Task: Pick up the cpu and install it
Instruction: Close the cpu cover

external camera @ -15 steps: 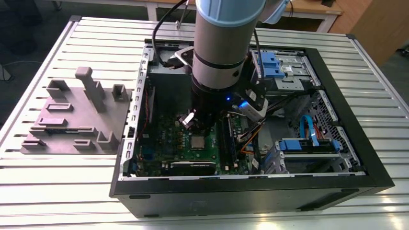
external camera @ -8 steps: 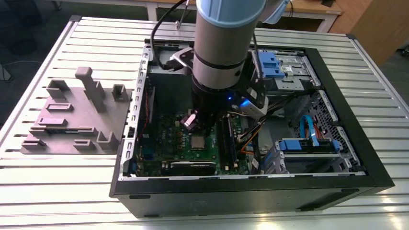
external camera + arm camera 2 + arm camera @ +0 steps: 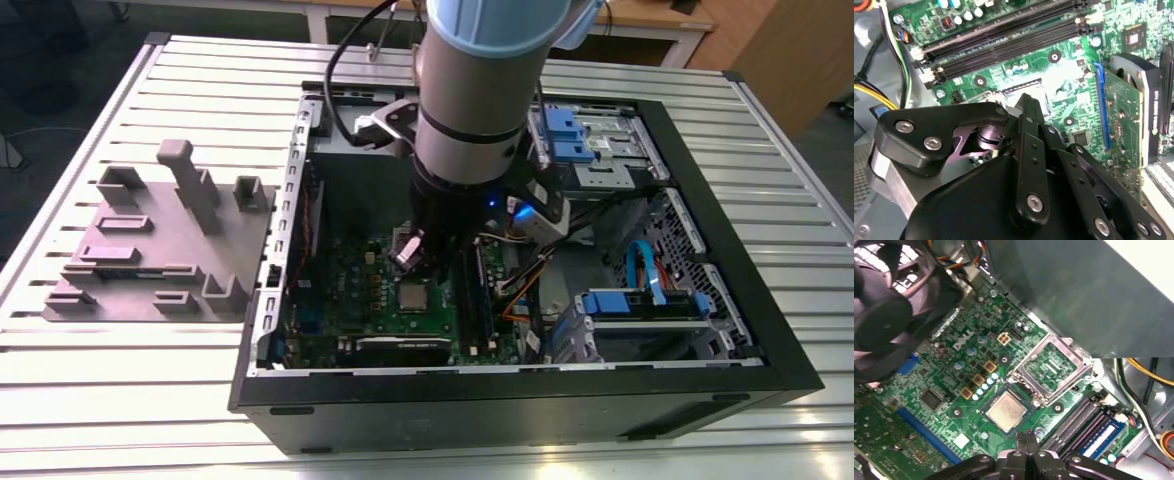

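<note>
The cpu [image 3: 1006,411] is a small square chip with a silver top. It lies flat in the socket on the green motherboard [image 3: 944,375], and in the exterior view the cpu [image 3: 411,295] sits mid-board. The hinged metal socket frame [image 3: 1051,367] stands flipped open beside it. My gripper [image 3: 1028,439] hovers just above the chip's edge, fingers pressed together with nothing between them. In the second wrist view the gripper [image 3: 1026,102] points at the socket area. In the exterior view the gripper [image 3: 414,268] hangs inside the case, slightly behind the chip.
The open black computer case [image 3: 534,400] surrounds the board. Memory slots [image 3: 1079,420] run beside the socket, and a black fan [image 3: 884,315] sits near the board. Blue drive brackets [image 3: 641,300] and cables fill the exterior view's right. A grey fixture block [image 3: 160,240] stands outside on the slatted table.
</note>
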